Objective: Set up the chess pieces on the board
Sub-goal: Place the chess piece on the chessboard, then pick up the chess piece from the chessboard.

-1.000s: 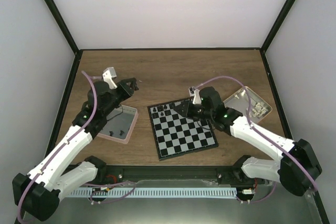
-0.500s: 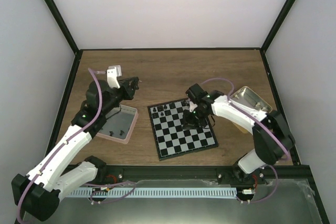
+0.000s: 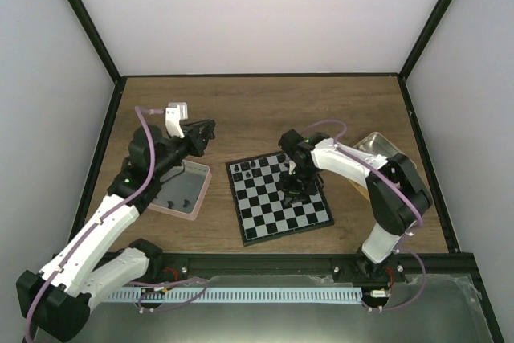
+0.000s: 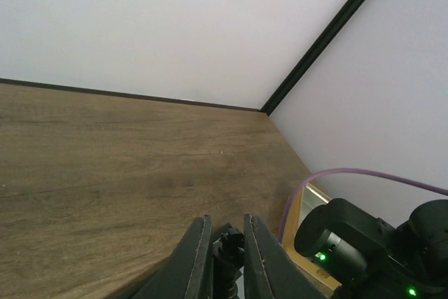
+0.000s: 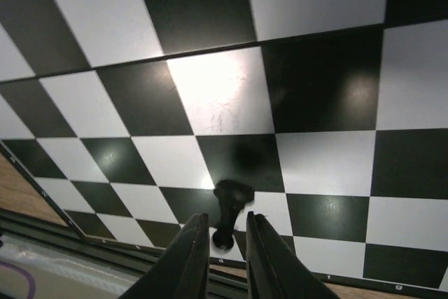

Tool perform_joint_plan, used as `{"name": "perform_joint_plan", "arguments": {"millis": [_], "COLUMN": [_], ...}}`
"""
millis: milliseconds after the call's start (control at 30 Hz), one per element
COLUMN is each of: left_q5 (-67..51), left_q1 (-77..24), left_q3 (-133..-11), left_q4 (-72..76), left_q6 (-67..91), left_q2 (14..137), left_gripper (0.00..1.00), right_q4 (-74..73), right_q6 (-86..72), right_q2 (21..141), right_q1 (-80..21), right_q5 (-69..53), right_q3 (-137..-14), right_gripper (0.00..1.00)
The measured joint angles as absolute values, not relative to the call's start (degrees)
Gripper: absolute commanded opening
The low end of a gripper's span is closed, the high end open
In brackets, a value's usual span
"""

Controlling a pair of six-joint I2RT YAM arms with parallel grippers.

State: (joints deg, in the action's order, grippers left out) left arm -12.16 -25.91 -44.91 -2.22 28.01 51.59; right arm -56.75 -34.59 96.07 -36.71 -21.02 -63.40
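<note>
Placing step: right gripper [image 5: 227,216] straddles black piece [image 5: 234,192] over board [image 5: 210,96], hold or release unclear; left gripper [image 4: 227,223] pinches second piece [image 4: 228,241]; next likely needs clean release, straight lift.

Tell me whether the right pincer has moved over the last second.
Yes. The right pincer came from the board far right corner inward, toward its middle.

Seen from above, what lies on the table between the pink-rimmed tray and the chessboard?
Nothing. In the top external view, the strip of wooden table between the pink-rimmed tray and the board is bare.
</note>
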Motion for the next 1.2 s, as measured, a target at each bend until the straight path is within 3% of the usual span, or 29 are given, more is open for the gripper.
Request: {"name": "perform_joint_plan", "arguments": {"millis": [133, 467, 667, 1067, 1133, 1200], "left_q5": [-12.78, -13.41, -13.93, -14.57, -14.57, -14.55], "left_q1": [-25.91, -25.89, -25.91, -25.89, -25.89, -25.89], "left_q3": [-44.88, -44.88, -44.88, -44.88, -44.88, -44.88], "left_q4": [-2.17, -2.13, -2.13, -2.11, -2.13, -2.11], "left_q6": [27.83, 27.83, 27.83, 27.83, 27.86, 27.86], "left_q2": [51.40, 51.90, 52.53, 52.69, 52.69, 52.69], "left_gripper": [0.08, 0.08, 0.07, 0.08, 0.07, 0.08], "right_q4": [-57.04, -55.96, -54.13, -51.75, -51.62, -51.55], "right_q6": [-34.09, -33.39, -33.26, -33.56, -33.47, -33.47], "right_q2": [96.82, 94.91, 94.70, 95.20, 95.26, 95.33], "right_q1": [-36.71, -36.97, -39.03, -40.56, -40.60, -40.64], "right_q5": [-19.44, -16.23, -14.79, -13.78, -13.69, -13.43], "right_q3": [-63.88, -64.53, -63.66, -61.76, -61.76, -61.76], "right_gripper": [0.31, 0.31, 0.27, 0.05, 0.05, 0.13]}}
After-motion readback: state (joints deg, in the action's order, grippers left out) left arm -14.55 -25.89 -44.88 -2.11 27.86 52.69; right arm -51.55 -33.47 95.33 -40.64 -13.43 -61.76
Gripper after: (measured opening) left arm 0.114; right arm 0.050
